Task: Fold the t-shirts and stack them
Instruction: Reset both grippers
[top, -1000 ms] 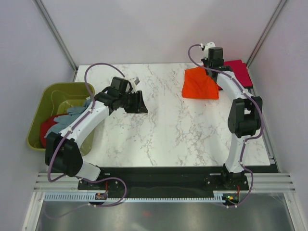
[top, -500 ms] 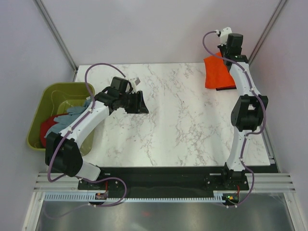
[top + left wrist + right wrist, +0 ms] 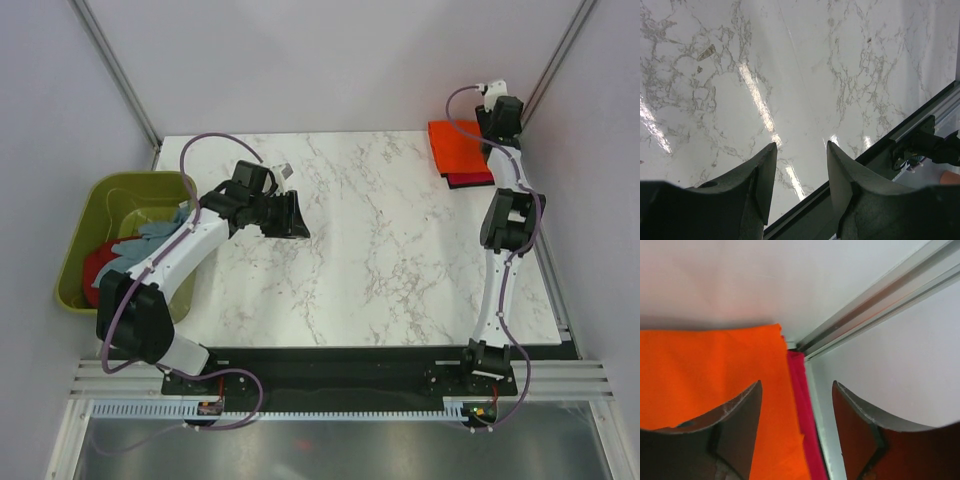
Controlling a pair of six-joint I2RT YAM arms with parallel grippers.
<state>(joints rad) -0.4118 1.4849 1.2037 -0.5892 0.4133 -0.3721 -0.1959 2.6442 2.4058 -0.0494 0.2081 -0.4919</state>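
Noted at far left an olive-green plastic tub point(image 3: 72, 250) holding a crumpled red fabric t-shirt point(image 3: 97, 265) and a pale grey-blue fabric t-shirt point(image 3: 150, 235). Found the left hand point(image 3: 800, 165) poised over the white marble worktop point(image 3: 380, 260), jaws parted partway, gripping nothing. Recorded in the far right corner a folded bright orange fabric t-shirt point(image 3: 455, 145) lying on a folded crimson fabric t-shirt point(image 3: 470, 181), with the right hand point(image 3: 796, 405) above their edge, jaws well apart and empty.

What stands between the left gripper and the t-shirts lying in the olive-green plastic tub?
Only the olive-green plastic tub's table-side wall, between the open left gripper and the pale grey-blue fabric t-shirt and red fabric t-shirt inside. Its top is open; nothing else visible intervenes.
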